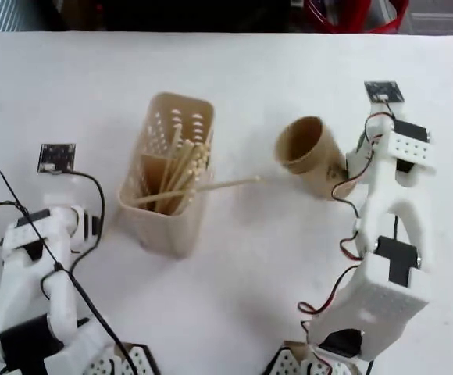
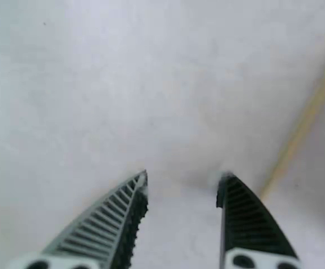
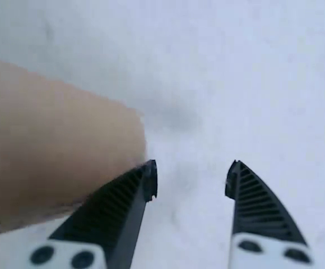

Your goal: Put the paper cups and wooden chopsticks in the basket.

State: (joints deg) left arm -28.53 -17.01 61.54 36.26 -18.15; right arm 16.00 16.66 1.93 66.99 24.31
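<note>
A beige perforated basket (image 1: 166,176) stands left of the table's middle with several wooden chopsticks (image 1: 181,168) in it. One chopstick (image 1: 219,187) sticks out over its rim toward the right. A tan paper cup (image 1: 308,153) lies on its side to the right of the basket, mouth facing up-left. My right arm (image 1: 390,195) stands just beside the cup's base. In the right wrist view the cup (image 3: 56,151) lies outside the open right gripper (image 3: 190,174), against one finger. My left gripper (image 2: 182,179) is open over bare table, left of the basket.
The white table (image 1: 242,86) stretches wide behind and between the arms. A thin tan edge (image 2: 305,120) runs past the left gripper. Black cables (image 1: 47,242) trail over the left arm (image 1: 35,266). A red object (image 1: 351,14) sits beyond the far edge.
</note>
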